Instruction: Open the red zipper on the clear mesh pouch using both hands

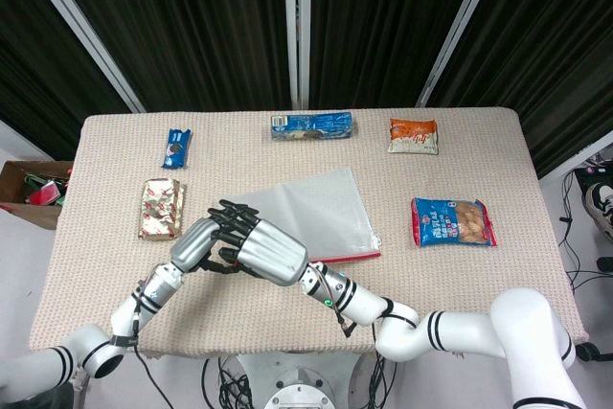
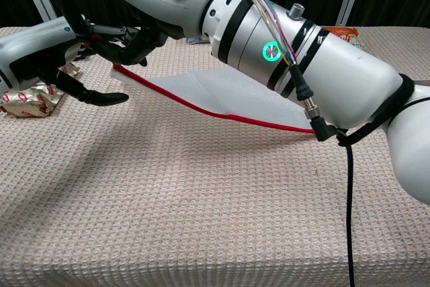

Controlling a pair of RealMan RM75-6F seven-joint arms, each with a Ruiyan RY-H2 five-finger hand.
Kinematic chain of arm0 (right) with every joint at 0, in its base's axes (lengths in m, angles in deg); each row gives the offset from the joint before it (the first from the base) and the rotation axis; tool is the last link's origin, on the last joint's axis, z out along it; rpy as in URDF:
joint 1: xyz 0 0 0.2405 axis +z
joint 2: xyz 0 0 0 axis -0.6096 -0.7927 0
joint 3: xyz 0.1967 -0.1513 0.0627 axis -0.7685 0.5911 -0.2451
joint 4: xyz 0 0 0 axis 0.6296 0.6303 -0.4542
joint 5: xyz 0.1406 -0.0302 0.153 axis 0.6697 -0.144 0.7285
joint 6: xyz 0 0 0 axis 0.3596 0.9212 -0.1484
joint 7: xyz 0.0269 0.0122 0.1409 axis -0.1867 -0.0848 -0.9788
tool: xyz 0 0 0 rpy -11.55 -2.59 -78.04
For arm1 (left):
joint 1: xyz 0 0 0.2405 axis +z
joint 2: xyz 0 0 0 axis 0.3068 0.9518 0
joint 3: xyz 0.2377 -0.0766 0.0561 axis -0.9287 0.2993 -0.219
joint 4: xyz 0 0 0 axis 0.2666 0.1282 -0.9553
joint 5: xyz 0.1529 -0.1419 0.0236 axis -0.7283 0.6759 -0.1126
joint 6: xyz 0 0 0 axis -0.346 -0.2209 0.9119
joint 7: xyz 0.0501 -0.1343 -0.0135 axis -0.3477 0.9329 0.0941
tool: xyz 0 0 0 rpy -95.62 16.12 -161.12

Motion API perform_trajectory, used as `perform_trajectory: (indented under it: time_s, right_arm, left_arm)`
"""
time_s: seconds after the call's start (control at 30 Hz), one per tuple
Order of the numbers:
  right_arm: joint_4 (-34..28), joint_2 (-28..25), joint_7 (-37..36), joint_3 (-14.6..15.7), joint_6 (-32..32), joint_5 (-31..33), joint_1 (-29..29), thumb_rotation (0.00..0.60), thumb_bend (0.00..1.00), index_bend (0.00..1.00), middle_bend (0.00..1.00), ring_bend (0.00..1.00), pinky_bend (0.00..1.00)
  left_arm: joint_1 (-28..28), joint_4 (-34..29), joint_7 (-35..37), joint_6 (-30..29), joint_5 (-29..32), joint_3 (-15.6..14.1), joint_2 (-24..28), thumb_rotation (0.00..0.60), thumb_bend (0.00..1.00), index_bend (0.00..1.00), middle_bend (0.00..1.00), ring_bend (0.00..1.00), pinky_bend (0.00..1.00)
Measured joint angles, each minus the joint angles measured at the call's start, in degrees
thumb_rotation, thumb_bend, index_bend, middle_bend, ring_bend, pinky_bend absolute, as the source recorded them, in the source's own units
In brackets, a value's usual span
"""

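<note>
The clear mesh pouch (image 1: 311,215) lies near the middle of the table (image 1: 460,284), its red zipper (image 2: 222,113) running along the edge nearest the robot. From the chest camera the left end of that edge is lifted off the cloth, while the rest slopes down toward the right and lies flat.

The right hand (image 1: 271,251) reaches in from the lower right and sits over the pouch's near left corner, its silver back turned up. Its dark fingers (image 2: 127,44) are curled around the raised end of the red zipper, so it appears to have that corner in its grip, though the exact pinch is tucked under the palm and hard to make out.

The left hand (image 1: 196,241) comes in from the lower left and meets the right hand at the same corner, the two hands touching or very nearly so. Its fingers are partly bent, one dark finger (image 2: 101,97) pointing out low over the cloth just below the raised zipper end. I cannot tell whether it has hold of the pull or of anything at all.

Around the pouch: a gold-wrapped packet (image 1: 162,208) just left of the hands, a small blue packet (image 1: 175,147) beyond it, a blue box (image 1: 311,124) at the far edge, an orange packet (image 1: 414,136) to its right, and a blue-and-red snack bag (image 1: 453,222) well off to the right.
</note>
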Motion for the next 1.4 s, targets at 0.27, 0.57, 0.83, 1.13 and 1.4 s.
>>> perform_trajectory:
  time_s: [0.27, 0.57, 0.83, 1.13, 1.4]
  right_arm:
    - [-0.2, -0.3, -0.3, -0.4, 0.4, -0.1, -0.3, 0.600, 0.49, 0.90, 0.29, 0.00, 0.00]
    - [0.0, -0.4, -0.8, -0.7, 0.4, 0.1, -0.3, 0.600, 0.49, 0.90, 0.29, 0.00, 0.00]
    - [0.4, -0.4, -2.0, 0.3, 1.9, -0.6, -1.4, 0.600, 0.49, 0.90, 0.29, 0.00, 0.00]
    - [3.3, 0.4, -4.0, 3.4, 7.2, -4.0, -4.2, 0.600, 0.49, 0.90, 0.28, 0.00, 0.00]
    - [5.8, 1.3, -4.4, 5.1, 10.5, -5.9, -6.7, 0.600, 0.49, 0.90, 0.28, 0.00, 0.00]
  left_arm:
    - [-1.0, 0.5, 0.9, -0.5, 0.3, -0.8, -0.9, 0.600, 0.28, 0.46, 0.14, 0.09, 0.18]
    - [-2.1, 1.4, 1.4, -0.6, 0.8, -1.2, -2.3, 0.600, 0.34, 0.53, 0.17, 0.09, 0.18]
    - [-2.3, 1.6, 6.1, -0.8, 1.7, -1.4, -3.0, 0.600, 0.38, 0.62, 0.23, 0.12, 0.18]
    - [-1.6, 3.0, 17.2, -2.8, 1.7, -2.8, -3.7, 0.600, 0.41, 0.64, 0.23, 0.12, 0.18]
    - [-0.8, 4.1, 26.0, -5.4, 1.5, -3.6, -4.3, 0.600, 0.43, 0.65, 0.23, 0.12, 0.18]
